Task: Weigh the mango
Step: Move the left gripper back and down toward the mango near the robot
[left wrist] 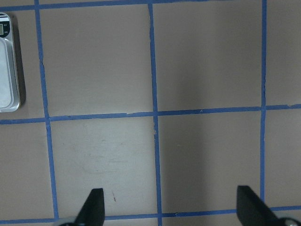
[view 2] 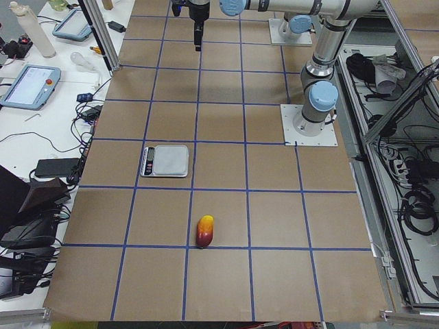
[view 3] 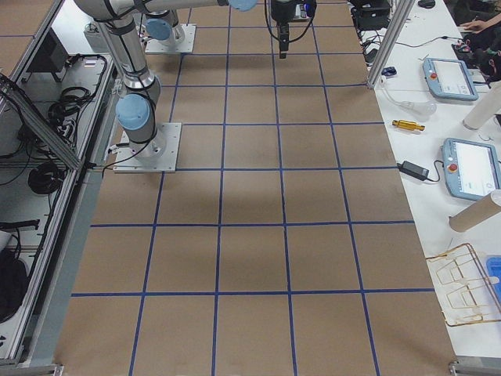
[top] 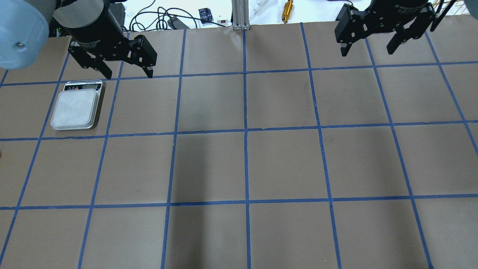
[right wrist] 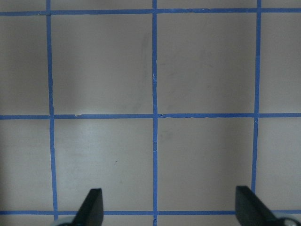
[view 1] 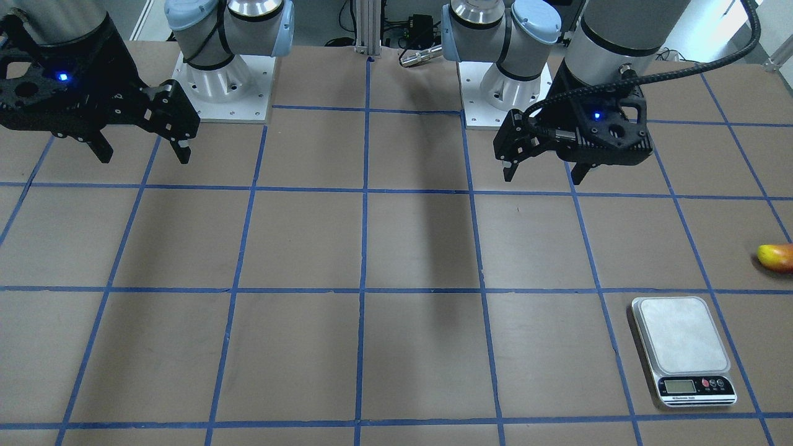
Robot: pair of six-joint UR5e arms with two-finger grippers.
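Our left gripper [view 1: 544, 176] and right gripper [view 1: 144, 158] hang empty, fingers wide. Seen from the left end, the mango [view 2: 205, 231] lies on the counter [view 2: 274, 219] at 5 o'clock from the scale [view 2: 170, 159]. We'd grip gently across its narrow width.

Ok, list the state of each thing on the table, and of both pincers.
scale, plate bare, nothing on it.
mango, lying on the table, apart from the scale, ungripped.
left pincer, open, empty, above the table.
right pincer, open, empty, above the table.
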